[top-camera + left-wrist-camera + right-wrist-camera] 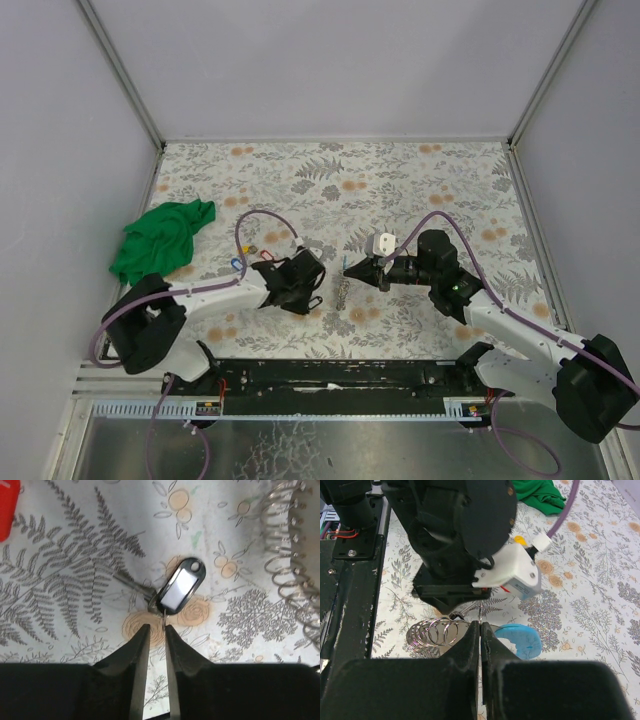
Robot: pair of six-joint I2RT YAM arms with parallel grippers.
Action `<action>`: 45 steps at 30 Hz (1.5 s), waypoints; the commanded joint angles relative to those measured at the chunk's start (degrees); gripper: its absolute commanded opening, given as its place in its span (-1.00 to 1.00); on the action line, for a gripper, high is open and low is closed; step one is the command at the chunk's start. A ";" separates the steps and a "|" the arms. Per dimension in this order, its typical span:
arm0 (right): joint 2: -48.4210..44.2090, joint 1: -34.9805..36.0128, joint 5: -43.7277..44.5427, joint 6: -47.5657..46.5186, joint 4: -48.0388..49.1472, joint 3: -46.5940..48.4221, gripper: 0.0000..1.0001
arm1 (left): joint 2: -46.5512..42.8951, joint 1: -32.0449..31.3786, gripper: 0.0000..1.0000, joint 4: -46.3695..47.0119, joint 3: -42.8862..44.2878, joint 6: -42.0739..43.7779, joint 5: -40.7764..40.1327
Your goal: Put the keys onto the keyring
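Keys lie loose on the desk overhead, keyring between the arms. Left wrist: left pincer, slightly spread, straddles the black-tagged key's loop, which could drop out. Right wrist: right pincer, pressed together, holds the keyring.

On the floral-print table, a crumpled green cloth lies at nine o'clock. Near centre lies a black-tagged metal key. In the left wrist view, a coil of steel wire rings sits apart at its three o'clock.
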 commanded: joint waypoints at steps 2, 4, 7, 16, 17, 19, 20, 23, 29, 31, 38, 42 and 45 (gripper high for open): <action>-1.11 -0.24 -1.27 0.38 4.32 0.43 -1.00 | -10.18 0.42 -0.51 5.84 -6.53 -4.27 -1.64; -0.98 -0.22 -1.28 0.55 4.42 0.52 -1.00 | -13.25 0.36 -0.47 9.03 -9.35 -5.42 -1.72; -0.97 -0.24 -1.21 0.47 4.37 0.52 -1.00 | -16.08 0.04 -0.46 15.13 -13.58 -7.26 -1.67; -0.99 -0.23 -1.21 0.47 4.43 0.44 -1.00 | -17.01 -2.59 -0.47 27.13 -21.82 -9.00 -7.38; -0.89 -0.24 -1.23 0.45 4.48 0.42 -1.00 | -17.00 -3.02 -0.47 27.75 -22.53 -8.84 -8.26; -0.81 -0.24 -1.36 0.49 4.48 0.52 -1.00 | -16.87 -3.84 -0.47 30.03 -24.20 -8.56 -9.15; -0.75 -0.24 -1.36 0.50 4.52 0.52 -1.00 | -16.84 -4.32 -0.47 31.30 -24.89 -8.48 -9.48; -0.95 -0.22 -1.29 0.49 4.49 0.52 -1.00 | -16.39 -5.66 -0.48 33.52 -26.25 -7.81 -10.48; -1.13 -0.24 -1.47 0.48 4.52 0.46 -1.00 | -15.65 -7.87 -0.50 33.13 -26.57 -6.64 -13.16; -1.14 -0.24 -1.55 0.50 4.52 0.39 -1.00 | -15.24 -8.41 -0.53 33.07 -26.53 -6.71 -13.58; -1.30 -0.23 -1.64 0.46 4.49 0.35 -1.00 | -13.24 -9.59 -0.61 32.35 -25.78 -7.21 -15.68; -1.10 -0.25 -1.71 0.39 4.48 0.36 -1.00 | -12.23 -9.80 -0.72 33.11 -25.63 -6.87 -15.93; -1.10 -0.24 -1.82 0.41 4.43 0.43 -1.00 | -11.64 -9.92 -0.81 33.46 -25.45 -6.50 -15.99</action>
